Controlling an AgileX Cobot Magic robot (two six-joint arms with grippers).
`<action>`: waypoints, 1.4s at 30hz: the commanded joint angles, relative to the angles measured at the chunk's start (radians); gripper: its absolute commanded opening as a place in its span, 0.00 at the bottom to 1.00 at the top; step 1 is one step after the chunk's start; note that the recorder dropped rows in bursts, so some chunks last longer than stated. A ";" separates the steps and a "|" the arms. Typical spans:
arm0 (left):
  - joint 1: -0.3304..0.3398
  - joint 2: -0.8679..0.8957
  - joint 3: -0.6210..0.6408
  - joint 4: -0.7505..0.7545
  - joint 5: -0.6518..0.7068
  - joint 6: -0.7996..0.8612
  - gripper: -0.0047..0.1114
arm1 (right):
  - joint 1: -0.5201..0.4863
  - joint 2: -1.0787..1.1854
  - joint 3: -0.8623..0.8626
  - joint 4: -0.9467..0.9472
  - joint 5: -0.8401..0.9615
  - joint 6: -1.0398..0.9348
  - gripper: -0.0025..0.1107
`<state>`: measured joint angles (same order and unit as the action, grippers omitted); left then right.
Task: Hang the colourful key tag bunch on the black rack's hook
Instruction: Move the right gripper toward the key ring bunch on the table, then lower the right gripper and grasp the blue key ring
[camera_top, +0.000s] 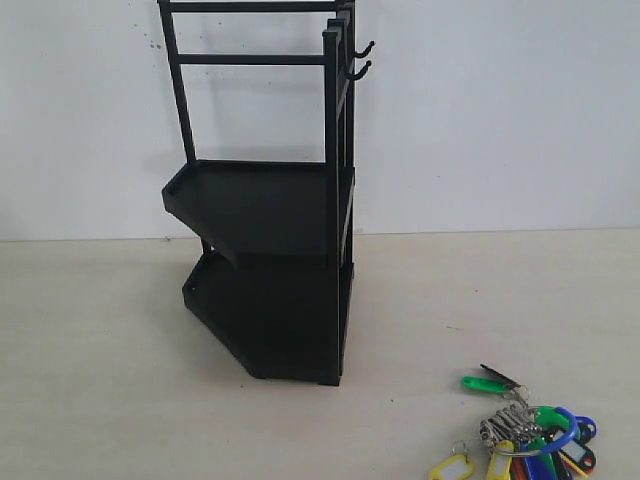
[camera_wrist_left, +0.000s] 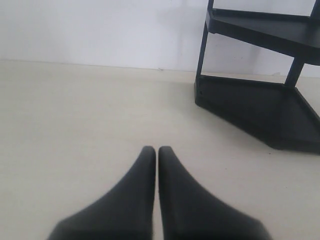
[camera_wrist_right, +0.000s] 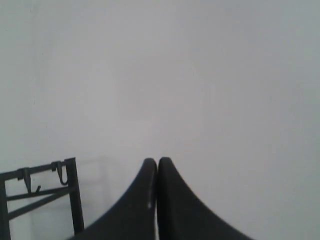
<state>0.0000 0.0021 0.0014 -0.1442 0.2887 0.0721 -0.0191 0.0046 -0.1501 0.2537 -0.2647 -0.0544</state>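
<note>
On the left wrist feed I see my left gripper (camera_wrist_left: 157, 151) with its two dark fingers pressed together and nothing between them, the pale table (camera_wrist_left: 75, 130) beyond. The black rack (camera_wrist_left: 255, 107) stands on that table against the white wall (camera_wrist_left: 100, 30), with two angled trays showing

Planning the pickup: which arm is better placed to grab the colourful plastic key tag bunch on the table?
Right, likely. The colourful key tag bunch lies at the exterior view's right, that arm's side; the tall black rack's hook juts that way too. Left gripper and right gripper are shut, empty.
</note>
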 joint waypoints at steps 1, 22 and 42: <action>0.001 -0.002 -0.001 0.003 -0.004 0.003 0.08 | -0.006 -0.005 -0.007 0.002 -0.074 -0.002 0.02; 0.001 -0.002 -0.001 0.003 -0.004 0.003 0.08 | -0.006 0.050 -0.042 0.084 0.231 0.112 0.02; 0.001 -0.002 -0.001 0.003 -0.004 0.003 0.08 | -0.006 1.068 -0.425 0.141 0.751 0.227 0.02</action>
<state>0.0000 0.0021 0.0014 -0.1442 0.2887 0.0721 -0.0191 0.9700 -0.5658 0.3729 0.4681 0.1515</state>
